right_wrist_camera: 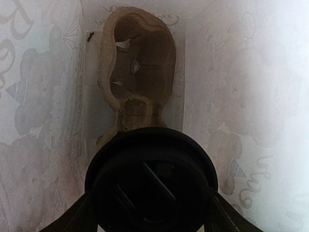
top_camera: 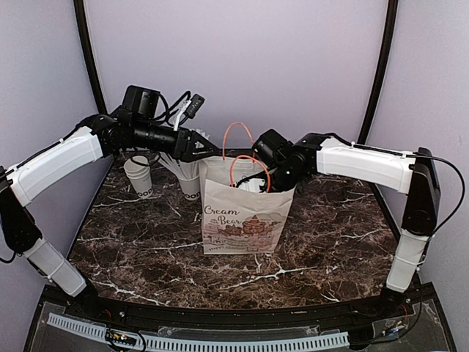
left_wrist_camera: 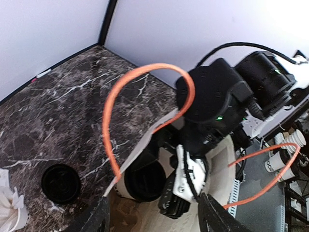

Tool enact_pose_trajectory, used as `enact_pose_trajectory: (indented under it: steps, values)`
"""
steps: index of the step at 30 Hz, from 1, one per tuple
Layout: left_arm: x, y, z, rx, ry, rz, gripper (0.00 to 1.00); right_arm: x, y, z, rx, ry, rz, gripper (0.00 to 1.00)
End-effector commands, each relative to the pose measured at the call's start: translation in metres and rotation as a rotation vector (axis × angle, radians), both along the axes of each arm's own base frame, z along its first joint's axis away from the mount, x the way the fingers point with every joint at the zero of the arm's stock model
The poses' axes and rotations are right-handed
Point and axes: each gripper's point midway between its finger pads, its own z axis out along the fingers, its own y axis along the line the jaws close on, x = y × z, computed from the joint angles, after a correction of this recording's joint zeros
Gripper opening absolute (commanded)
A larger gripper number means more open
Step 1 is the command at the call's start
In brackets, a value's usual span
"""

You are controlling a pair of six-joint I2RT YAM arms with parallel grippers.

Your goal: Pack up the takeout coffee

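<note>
The takeout coffee [right_wrist_camera: 149, 179], a white cup with a black dome lid, hangs inside the paper bag [top_camera: 242, 216]. My right gripper [right_wrist_camera: 150, 198] is shut on it, one finger on each side of the lid. In the left wrist view the cup [left_wrist_camera: 145, 181] shows just under the bag's rim [left_wrist_camera: 145, 145], with the right wrist above it. My left gripper [left_wrist_camera: 154, 199] stands open at the bag's left rim, its fingers spread over the mouth with nothing between them. A brown pulp cup carrier [right_wrist_camera: 137, 67] lies on the bag's floor below the cup.
Two orange handles [top_camera: 238, 136] stand up from the bag. Left of the bag stand a stack of white cups [top_camera: 139, 178] and a cup of white straws [top_camera: 189, 180]. A loose black lid [left_wrist_camera: 60, 182] lies on the marble table [top_camera: 330, 235].
</note>
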Motion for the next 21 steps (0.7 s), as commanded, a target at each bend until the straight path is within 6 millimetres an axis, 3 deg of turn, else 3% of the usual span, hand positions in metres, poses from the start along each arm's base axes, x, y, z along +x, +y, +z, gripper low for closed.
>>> enact_pose_trajectory:
  steps: [1,7,12,17,21]
  values:
    - [0.013,0.018,-0.014,0.118,0.087,0.148,0.66,-0.027,-0.02,-0.081,-0.162,0.19,-0.042,0.71]
    - [0.016,0.015,-0.023,0.156,0.217,0.171,0.67,-0.024,-0.015,-0.087,-0.175,0.227,-0.114,0.71]
    - [0.016,0.03,-0.038,0.246,0.29,0.257,0.66,-0.031,-0.012,-0.081,-0.244,0.178,-0.149,0.72]
    - [0.012,0.042,-0.046,0.306,0.352,0.322,0.49,-0.047,-0.008,-0.076,-0.273,0.157,-0.152,0.73]
    - [0.008,0.049,-0.054,0.354,0.399,0.361,0.43,-0.05,-0.012,-0.078,-0.306,0.097,-0.149,0.74]
